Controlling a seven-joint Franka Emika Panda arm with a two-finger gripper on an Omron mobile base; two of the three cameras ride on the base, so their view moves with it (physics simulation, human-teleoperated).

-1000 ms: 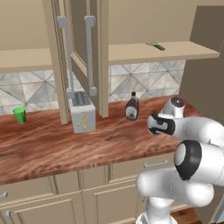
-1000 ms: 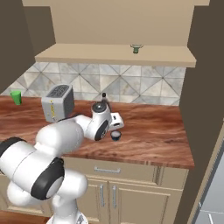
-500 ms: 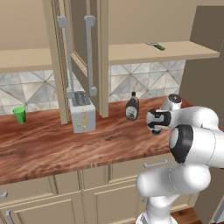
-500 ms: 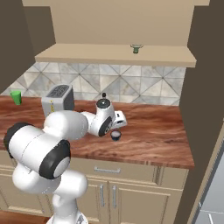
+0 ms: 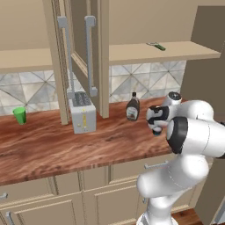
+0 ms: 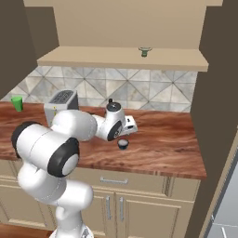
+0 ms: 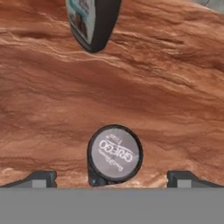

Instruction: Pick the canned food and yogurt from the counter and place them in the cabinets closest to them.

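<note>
Left base view: the gripper (image 5: 156, 127) hangs low over the wooden counter (image 5: 52, 145), pointing down, with the yogurt (image 5: 157, 132) just showing as a dark cup under the hand. The brown syrup bottle (image 5: 132, 108) stands a little to the gripper's left, nearer the wall, the toaster (image 5: 82, 117) farther left, and the green cup (image 5: 19, 115) far off at that end. An open cabinet door (image 5: 83, 52) hangs above the toaster, and a shelf (image 5: 167, 50) runs above the gripper

Right base view: the yogurt (image 6: 122, 144) sits on the counter directly beneath the hand, near the front edge, apart from the other items

Hand view: the yogurt (image 7: 114, 155) lies straight below, its grey printed lid facing up, centred between the two dark fingertips (image 7: 40, 178), which stand wide apart and clear of it on both sides. The syrup bottle (image 7: 92, 22) lies beyond it, toward the top of the frame
</note>
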